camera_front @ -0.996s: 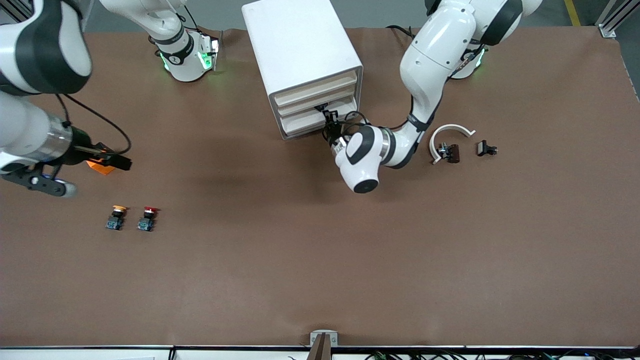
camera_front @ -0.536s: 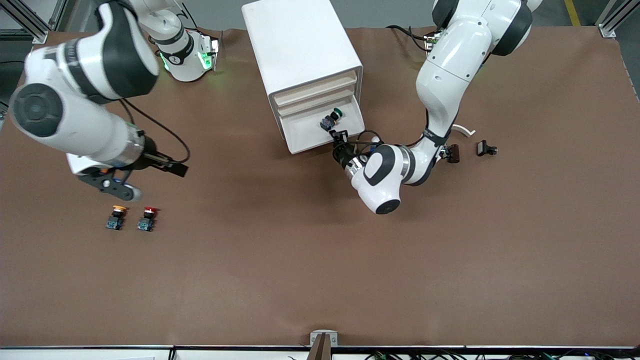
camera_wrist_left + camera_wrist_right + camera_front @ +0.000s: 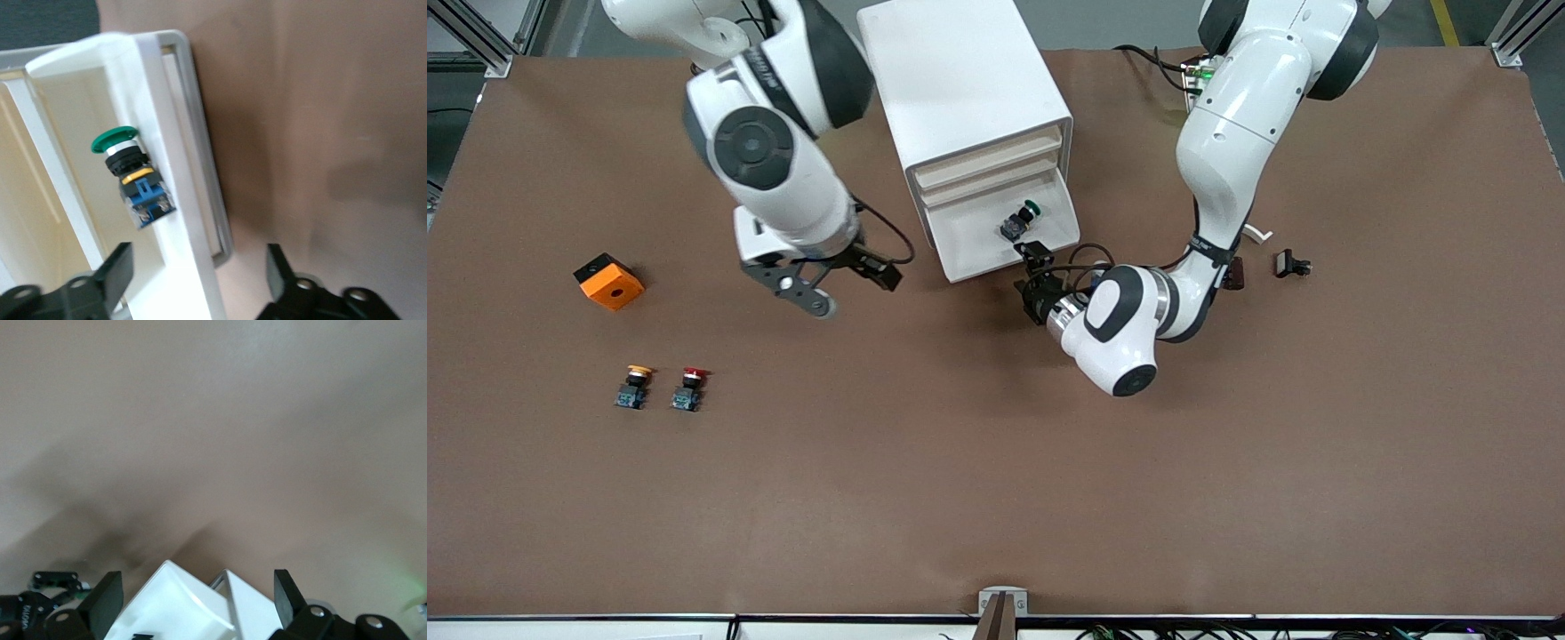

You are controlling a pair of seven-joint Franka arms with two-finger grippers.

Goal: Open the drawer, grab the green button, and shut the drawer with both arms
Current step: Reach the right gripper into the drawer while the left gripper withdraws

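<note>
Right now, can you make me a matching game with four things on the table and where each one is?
Things:
1. small green-capped push button
2. orange plastic block with a hole
3. yellow-capped push button
4. left arm's black two-finger tool

Places:
A. beside the red-capped push button
B. lying in the open bottom drawer of the white cabinet
C. alone near the right arm's end of the table
D. open, just in front of the drawer

Pairs: 1-B, 2-C, 3-A, 4-D
</note>
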